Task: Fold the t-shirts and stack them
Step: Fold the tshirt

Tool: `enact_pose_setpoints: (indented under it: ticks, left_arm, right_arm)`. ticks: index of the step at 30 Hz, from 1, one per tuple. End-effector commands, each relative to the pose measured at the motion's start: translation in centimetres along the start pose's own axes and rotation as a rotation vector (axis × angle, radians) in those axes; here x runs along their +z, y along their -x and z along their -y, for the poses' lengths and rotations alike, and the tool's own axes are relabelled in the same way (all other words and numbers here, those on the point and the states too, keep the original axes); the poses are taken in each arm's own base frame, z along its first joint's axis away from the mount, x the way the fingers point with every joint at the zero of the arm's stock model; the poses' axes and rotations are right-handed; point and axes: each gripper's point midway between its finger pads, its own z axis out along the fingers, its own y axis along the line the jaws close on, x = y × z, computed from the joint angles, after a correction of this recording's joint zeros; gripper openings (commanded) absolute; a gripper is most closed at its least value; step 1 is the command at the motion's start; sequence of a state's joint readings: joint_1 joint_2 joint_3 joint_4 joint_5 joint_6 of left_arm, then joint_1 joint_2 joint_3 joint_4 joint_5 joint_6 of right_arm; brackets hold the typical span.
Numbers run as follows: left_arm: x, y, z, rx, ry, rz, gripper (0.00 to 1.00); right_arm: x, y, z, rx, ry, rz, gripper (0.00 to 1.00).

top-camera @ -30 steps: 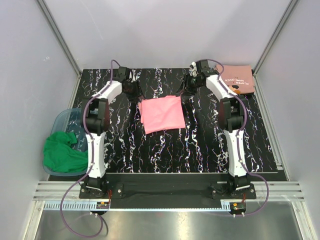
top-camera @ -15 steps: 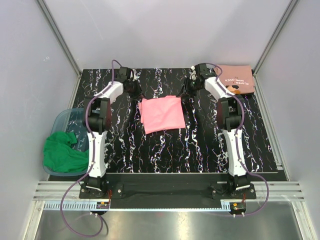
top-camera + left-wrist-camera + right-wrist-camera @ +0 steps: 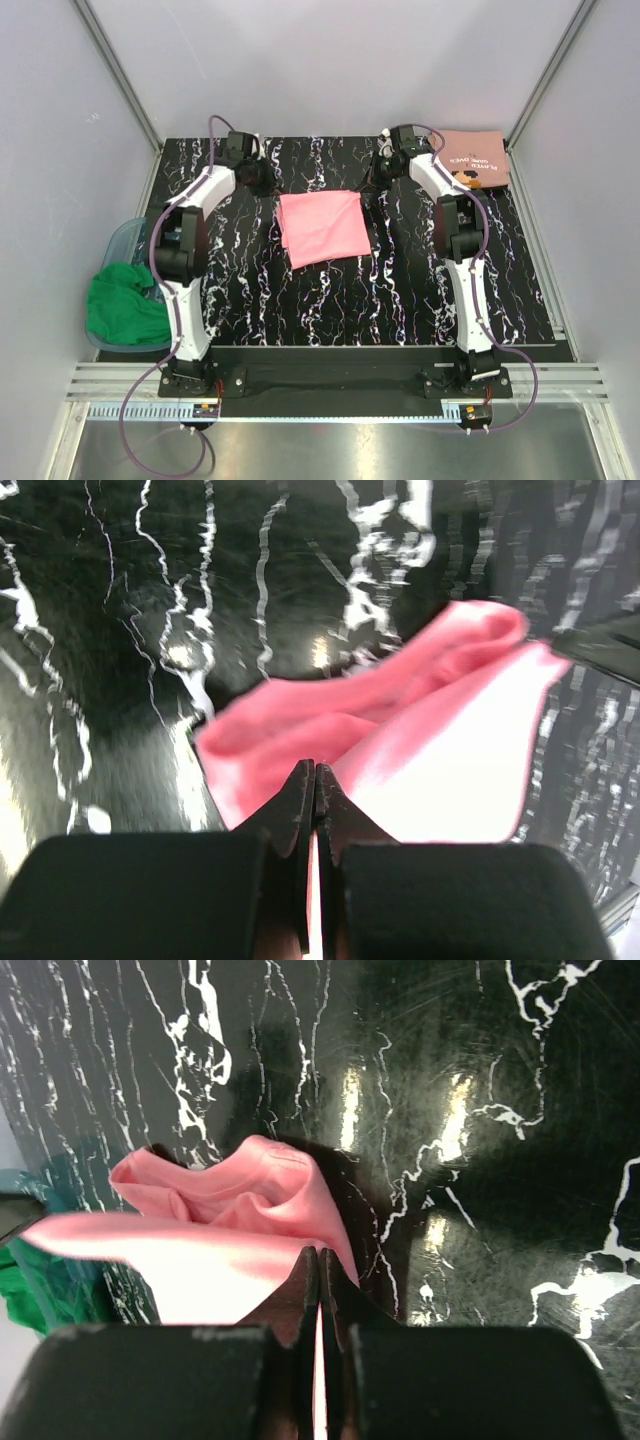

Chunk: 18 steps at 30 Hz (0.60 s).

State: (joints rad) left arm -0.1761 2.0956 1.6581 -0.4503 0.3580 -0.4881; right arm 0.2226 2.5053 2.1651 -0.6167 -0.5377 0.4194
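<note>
The bright pink t-shirt (image 3: 322, 230) lies folded into a rough rectangle at the middle of the black marbled table (image 3: 400, 300), with its near edge flat. Bare table surrounds it on every side, with the widest stretch toward the arm bases.

The left end effector (image 3: 314, 772) has its jaws pressed together on the shirt's far left corner, and the cloth bunches up in a soft ridge just beyond the tips. The right end effector (image 3: 318, 1258) is likewise clamped tight on the far right corner, where the edge rises in loose folds.

The salmon t-shirt (image 3: 472, 158) with white lettering sits folded in the table's far right corner, well apart from the pink one and near the right arm's elbow. At the table's left edge, a green cloth (image 3: 125, 305) lies inside a blue bin (image 3: 125, 235).
</note>
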Motion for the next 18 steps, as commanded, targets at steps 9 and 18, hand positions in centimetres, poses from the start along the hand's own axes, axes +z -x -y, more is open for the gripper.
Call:
enact_pose_setpoints:
  ticks: [9,18]
  left_arm:
    - [-2.1,-0.1,-0.7,-0.032,0.067,0.038,0.0]
    - [1.3,-0.8,-5.1,-0.075,0.179,-0.026,0.0]
  right_arm:
    - [-1.4,2.2,-5.7,-0.069,0.13,0.072,0.0]
    - [1.4,4.4,-5.0,-0.033,0.133,0.115,0.28]
